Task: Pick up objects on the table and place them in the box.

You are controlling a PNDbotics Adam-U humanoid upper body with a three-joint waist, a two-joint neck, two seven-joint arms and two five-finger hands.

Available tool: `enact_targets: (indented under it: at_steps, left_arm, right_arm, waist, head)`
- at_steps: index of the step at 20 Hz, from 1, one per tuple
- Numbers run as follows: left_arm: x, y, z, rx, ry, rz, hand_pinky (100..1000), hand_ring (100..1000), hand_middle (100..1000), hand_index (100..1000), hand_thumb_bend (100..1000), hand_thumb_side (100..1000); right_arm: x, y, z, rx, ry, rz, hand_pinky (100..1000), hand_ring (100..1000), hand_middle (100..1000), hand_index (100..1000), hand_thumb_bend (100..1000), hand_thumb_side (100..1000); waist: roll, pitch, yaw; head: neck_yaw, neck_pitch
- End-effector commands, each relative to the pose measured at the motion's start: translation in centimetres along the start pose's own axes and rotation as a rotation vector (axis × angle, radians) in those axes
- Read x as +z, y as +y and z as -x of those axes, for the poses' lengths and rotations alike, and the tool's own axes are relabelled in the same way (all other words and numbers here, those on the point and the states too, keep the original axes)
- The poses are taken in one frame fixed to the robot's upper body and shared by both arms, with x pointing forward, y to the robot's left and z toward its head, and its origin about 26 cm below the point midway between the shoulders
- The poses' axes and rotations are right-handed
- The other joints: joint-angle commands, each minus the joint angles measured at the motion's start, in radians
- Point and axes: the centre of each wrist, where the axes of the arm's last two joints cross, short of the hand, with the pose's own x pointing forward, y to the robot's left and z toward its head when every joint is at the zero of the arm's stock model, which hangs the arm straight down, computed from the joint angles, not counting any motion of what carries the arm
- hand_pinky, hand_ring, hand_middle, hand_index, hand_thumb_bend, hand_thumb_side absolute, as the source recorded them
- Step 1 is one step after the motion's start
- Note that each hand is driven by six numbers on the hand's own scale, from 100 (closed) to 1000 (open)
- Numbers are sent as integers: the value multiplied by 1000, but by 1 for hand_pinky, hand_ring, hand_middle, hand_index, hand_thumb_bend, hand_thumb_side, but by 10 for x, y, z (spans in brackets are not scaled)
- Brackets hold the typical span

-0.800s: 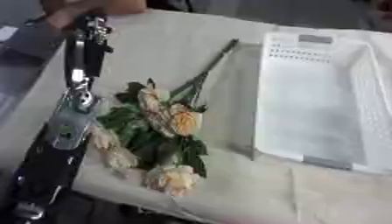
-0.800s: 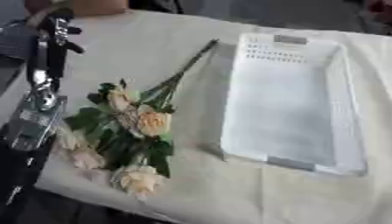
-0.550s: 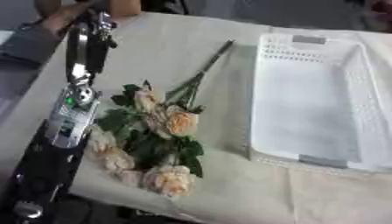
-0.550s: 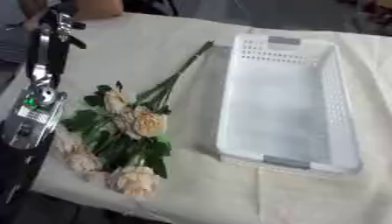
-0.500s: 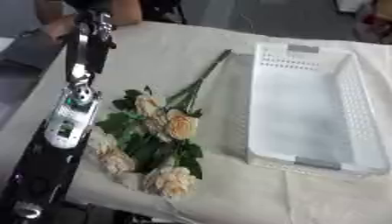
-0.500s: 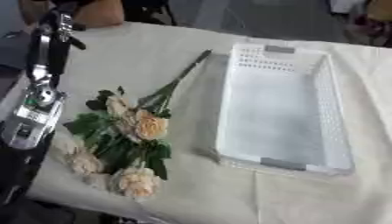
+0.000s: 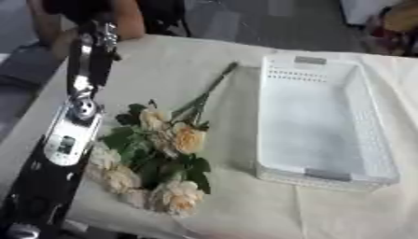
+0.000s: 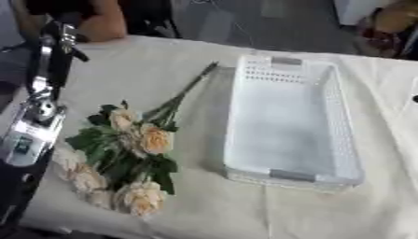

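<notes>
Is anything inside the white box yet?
No. The white box shows only its bare floor and perforated walls. The bouquet of roses lies on the tablecloth beside it.

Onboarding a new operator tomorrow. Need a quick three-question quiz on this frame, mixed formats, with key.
1. True or false: the white box already holds the flowers.
2. Multiple choice: where do the flower stems point? A) toward the table's far edge, B) toward the near edge, C) into the box.
3. Short answer: which robot arm shows, and on which side of the flowers?

Key
1. False. The box is empty; the flowers lie on the table to its left.
2. A. The blooms sit near, the stems run away up and to the right.
3. The left arm, stretched along the flowers' left side. Its hand can be made out.
</notes>
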Motion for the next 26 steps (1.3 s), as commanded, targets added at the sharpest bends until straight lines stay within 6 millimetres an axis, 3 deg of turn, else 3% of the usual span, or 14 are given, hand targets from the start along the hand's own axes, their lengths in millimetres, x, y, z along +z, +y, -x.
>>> enact_targets:
  at_steps: [1, 9, 13, 16, 18, 19, 20, 21, 26]
  left_arm:
    - [-6, 10, -8, -37, -28, -10, 434, 614, 743, 847, 100, 993]
    - [-5, 9, -11, -94, 0, -10, 430, 607, 736, 842, 100, 992]
    - [-9, 13, -7, -168, 48, -17, 443, 610, 728, 835, 100, 960]
    - [-17, 33, 0, -380, 120, 103, 507, 651, 744, 844, 140, 900]
    - [-26, 52, -2, -541, 156, 240, 531, 671, 750, 850, 167, 892]
    - [-30, 61, -4, -605, 178, 302, 577, 705, 770, 865, 231, 908]
    - [-36, 70, -6, -653, 208, 365, 568, 700, 767, 861, 217, 905]
    - [-41, 77, -7, -680, 250, 419, 603, 736, 811, 897, 265, 955]
    - [-57, 95, -7, -672, 413, 559, 651, 768, 831, 912, 327, 985]
  right_arm:
    - [-4, -8, -5, 19, -22, 2, 639, 808, 946, 1000, 100, 321]
    - [-6, -8, -5, 22, -27, -10, 640, 808, 946, 1000, 100, 316]
    - [-5, -6, -4, 17, -19, -10, 639, 808, 947, 1000, 100, 321]
    - [-4, -5, -1, 16, -3, -30, 639, 808, 948, 1000, 100, 326]
    - [-4, -5, 0, 18, 5, -47, 639, 808, 949, 1000, 100, 329]
    - [-3, -5, 1, 19, 10, -56, 639, 808, 949, 1000, 100, 333]
    - [-3, -4, 2, 19, 14, -64, 639, 808, 949, 1000, 100, 332]
    - [-3, -4, 2, 20, 18, -72, 639, 808, 950, 1000, 100, 334]
    - [-4, -4, 3, 20, 20, -93, 639, 807, 950, 1000, 100, 337]
  waist:
    - [2, -7, -4]
    - [4, -5, -8]
    - [3, -7, -35]
    - [17, -19, -46]
    - [32, -29, -52]
    - [39, -33, -53]
    - [45, -38, -55]
    - [50, -42, -56]
    - [65, -54, -63]
  head:
    - [-6, -2]
    - [-2, -2]
    - [-4, -2]
    - [4, -2]
    - [6, -2]
    - [5, -2]
    - [4, -2]
    - [4, -2]
    - [5, -2]
